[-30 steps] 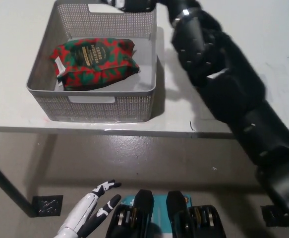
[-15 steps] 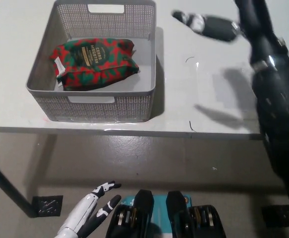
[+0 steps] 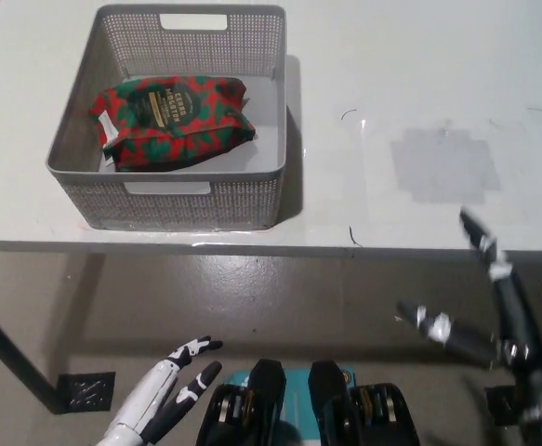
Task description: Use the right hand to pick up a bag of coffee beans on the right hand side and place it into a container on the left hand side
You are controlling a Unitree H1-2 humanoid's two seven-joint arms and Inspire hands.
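Bag of coffee beans lies inside container; we note the right robot hand, open and empty, has withdrawn toward the table's front edge; placement looks complete.

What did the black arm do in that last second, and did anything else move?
The right hand pulled back from the far rim of the gray basket, swung right across the table and came down toward its front edge, open and empty. The coffee bag stayed in the basket; the left hand stayed low, open.
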